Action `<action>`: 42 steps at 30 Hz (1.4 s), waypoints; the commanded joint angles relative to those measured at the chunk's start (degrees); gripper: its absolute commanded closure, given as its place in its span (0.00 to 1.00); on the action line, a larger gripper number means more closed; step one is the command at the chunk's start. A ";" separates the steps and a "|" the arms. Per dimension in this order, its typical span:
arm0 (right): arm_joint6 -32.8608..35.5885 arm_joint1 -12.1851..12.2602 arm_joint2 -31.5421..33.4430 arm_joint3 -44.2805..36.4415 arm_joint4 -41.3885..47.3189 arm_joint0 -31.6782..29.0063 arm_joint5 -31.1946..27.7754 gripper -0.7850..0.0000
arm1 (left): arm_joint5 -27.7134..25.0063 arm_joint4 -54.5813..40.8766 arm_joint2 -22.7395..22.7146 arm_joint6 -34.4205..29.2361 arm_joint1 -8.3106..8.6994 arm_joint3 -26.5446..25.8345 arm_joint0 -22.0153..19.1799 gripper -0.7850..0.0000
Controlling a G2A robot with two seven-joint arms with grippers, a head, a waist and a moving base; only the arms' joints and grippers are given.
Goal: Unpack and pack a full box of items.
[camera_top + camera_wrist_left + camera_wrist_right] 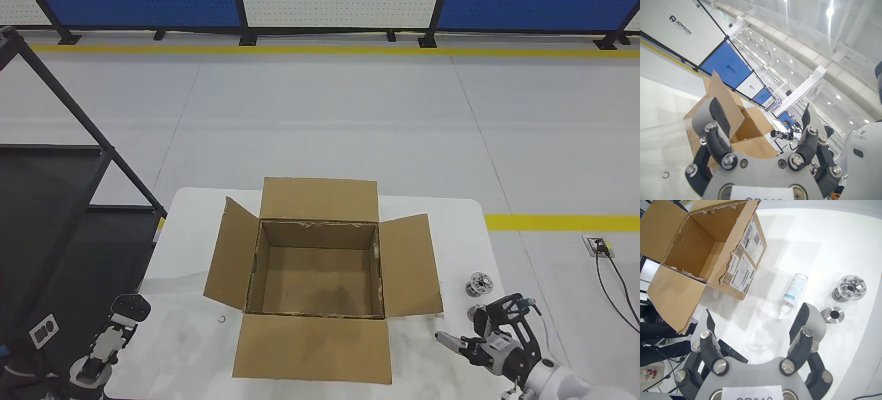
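Cardboard box (315, 280): set upright on the white table (450, 225), four flaps spread and bare floor exposed, ahead of both grippers and touched by neither. Right gripper (757, 311): fingers held wide apart and unloaded; a spray bottle (793, 291) is laid on its side just beyond the fingertips, a small metal cylinder (832, 314) just beside one finger, a flanged metal part (849, 291) farther out. Left gripper (761, 104): fingers likewise spread and unloaded, with a small split ring (665, 175) on the table near it.

Top view looks down; both low wrist views share the box (310, 348).
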 commanded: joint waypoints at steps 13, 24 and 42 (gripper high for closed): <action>-3.36 0.02 -8.43 6.54 -15.26 6.41 4.31 0.00 | 0.00 0.00 0.00 0.00 0.00 0.00 0.00 0.00; -7.79 -0.56 -16.60 17.86 -24.34 14.76 9.07 0.00 | 0.00 0.00 0.00 0.00 0.00 0.00 0.00 0.00; -4.75 -1.89 -23.82 28.09 -29.52 23.77 17.60 0.13 | 0.00 0.00 0.00 0.00 0.00 0.00 0.00 0.00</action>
